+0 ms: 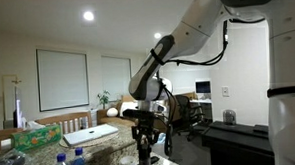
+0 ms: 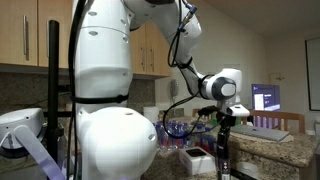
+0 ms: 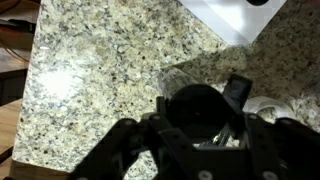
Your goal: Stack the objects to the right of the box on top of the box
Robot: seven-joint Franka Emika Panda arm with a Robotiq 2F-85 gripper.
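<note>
My gripper (image 3: 203, 108) is closed around the top of a dark upright cylinder (image 3: 198, 112), with a fingertip touching each side. In both exterior views the gripper (image 1: 141, 126) (image 2: 225, 128) points straight down over the granite counter, and the dark cylinder (image 2: 222, 156) (image 1: 142, 145) hangs below it. A flat white box (image 1: 90, 135) lies on the counter beside the gripper; its corner shows at the top of the wrist view (image 3: 235, 15). The slim black bar lies on the counter near the gripper.
Clear blue-capped water bottles (image 1: 66, 161) stand at the counter's near end. A patterned tissue box (image 1: 35, 134) sits behind them. A round clear rim (image 3: 268, 104) sits on the granite counter (image 3: 90, 80) by the gripper.
</note>
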